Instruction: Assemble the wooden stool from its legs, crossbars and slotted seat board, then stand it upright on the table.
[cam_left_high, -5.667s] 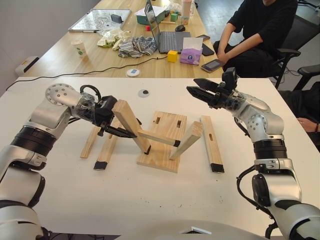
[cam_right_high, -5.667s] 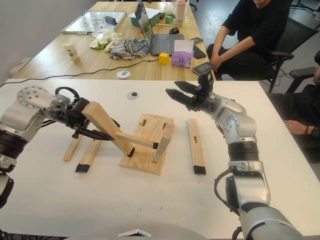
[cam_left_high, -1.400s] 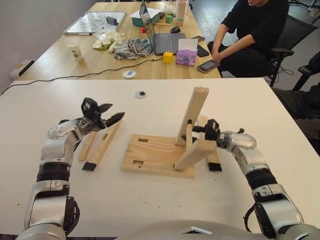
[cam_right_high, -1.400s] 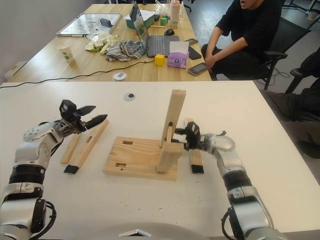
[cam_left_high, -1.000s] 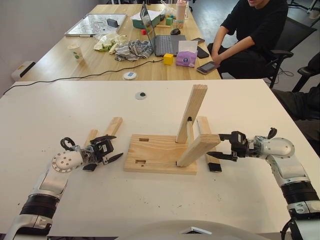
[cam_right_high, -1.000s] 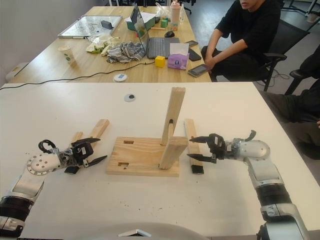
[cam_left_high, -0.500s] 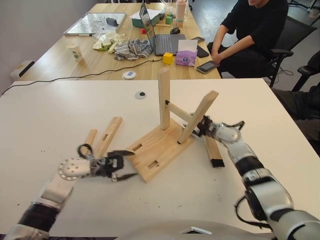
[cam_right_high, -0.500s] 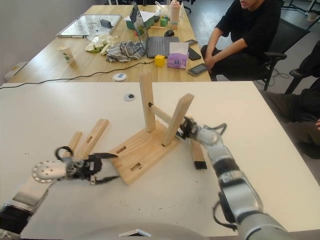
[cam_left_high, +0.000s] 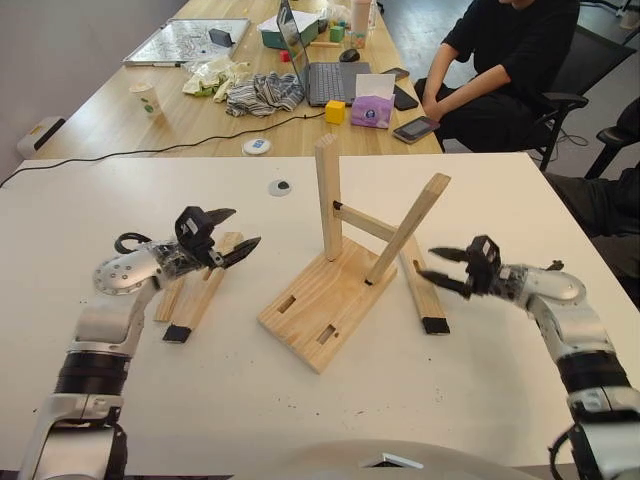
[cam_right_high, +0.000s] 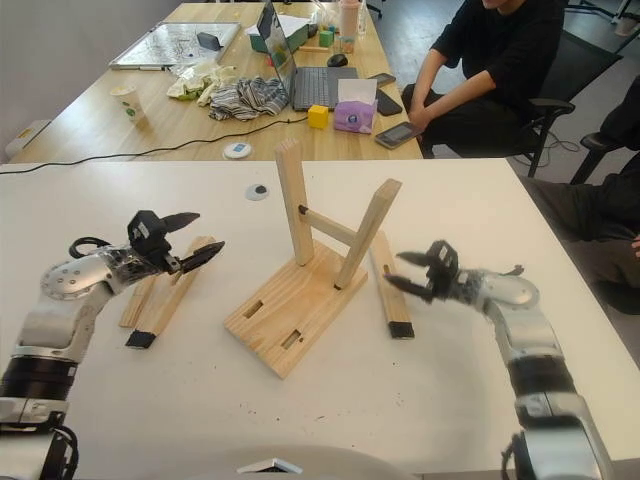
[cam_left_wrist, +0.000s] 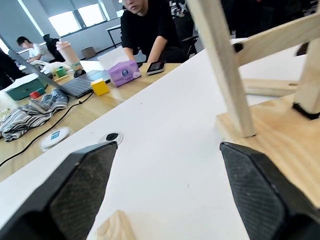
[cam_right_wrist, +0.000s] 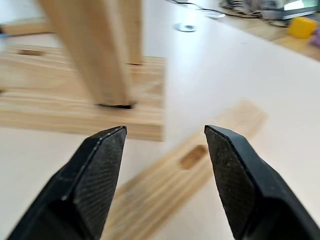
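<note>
Half a second ago our right gripper (cam_left_high: 433, 266) was at the foot of the tilted leg (cam_left_high: 408, 228) and our left gripper (cam_left_high: 245, 226) at the near corner of the board (cam_left_high: 330, 290). Both have since let go and drawn back, the left with fingers spread wide, the right part open, both holding nothing. The board lies flat mid-table, turned askew. The upright leg (cam_left_high: 328, 200) and the tilted one stand in its far slots, joined by the crossbar (cam_left_high: 365, 222), and they stay up unaided, so we judge that half seated. Taking the board as the dial's centre, the right gripper hangs at 3 o'clock just beside the loose leg (cam_left_high: 425, 298). The left is at 9 o'clock, over the two loose pieces (cam_left_high: 205, 285). The near slots (cam_left_high: 326, 336) are unfilled, so the second leg pair looks to come next.
</note>
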